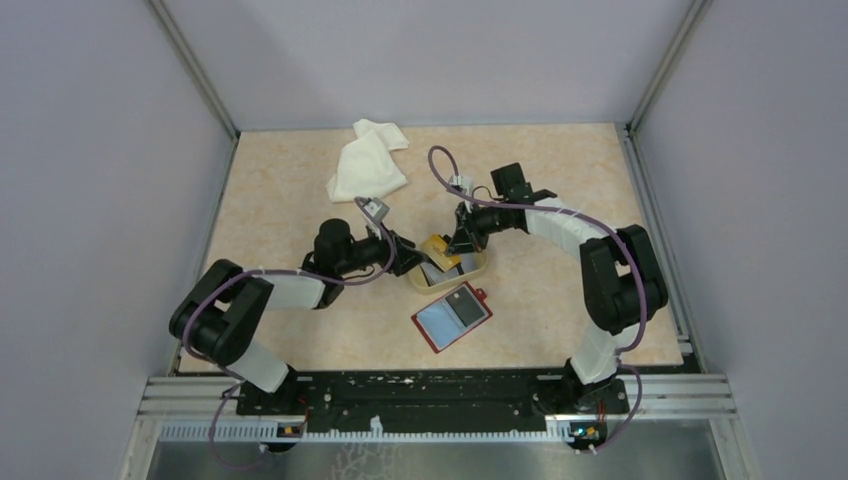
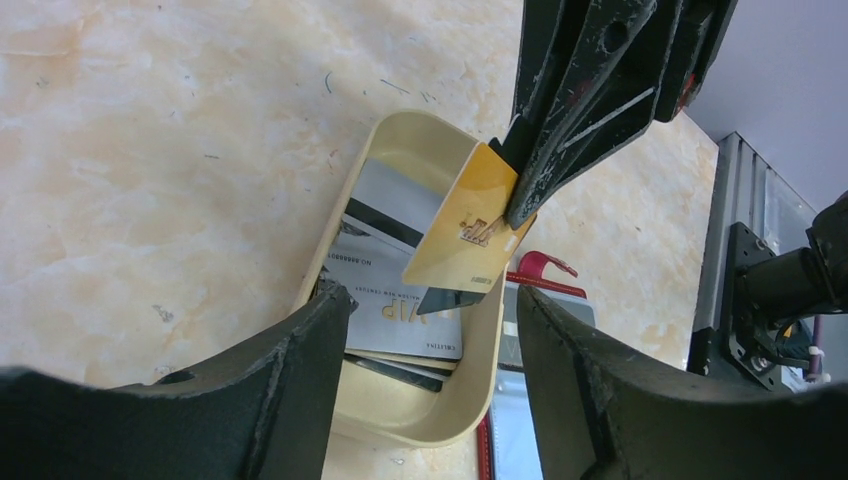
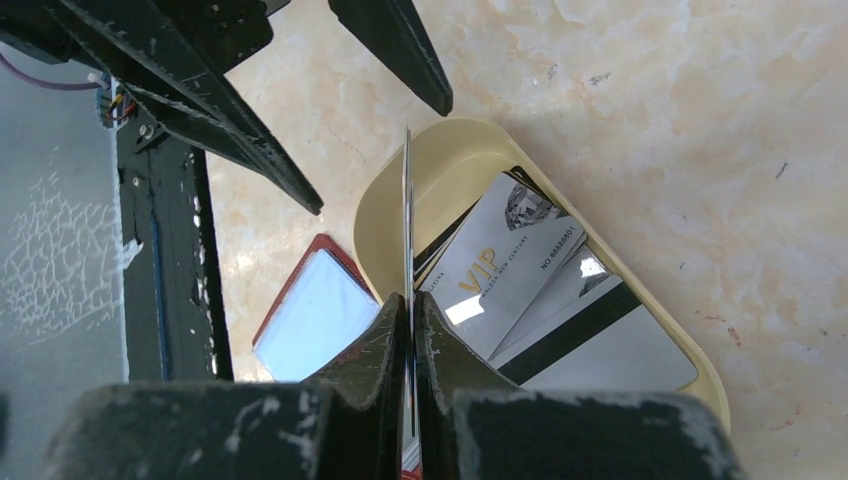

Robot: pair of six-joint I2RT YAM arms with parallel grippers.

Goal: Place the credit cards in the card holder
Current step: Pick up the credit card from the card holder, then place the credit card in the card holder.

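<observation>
Your right gripper [image 3: 408, 305] pinching the yellow card [image 2: 462, 235] over the tan dish [image 2: 395, 130], your left gripper [image 2: 432, 305] spread near its rim.

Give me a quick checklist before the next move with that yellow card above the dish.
1. Grip: ok. The right gripper is shut on one edge of the yellow card.
2. Left gripper ready: ok. It is open and faces the card.
3. Card free of the dish: cannot tell. Its lower corner hangs close to the cards below.
4. Card holder ready: ok. It lies open on the table beside the dish.
5. Dish emptied: not ok. The VIP card and others lie in it.
</observation>
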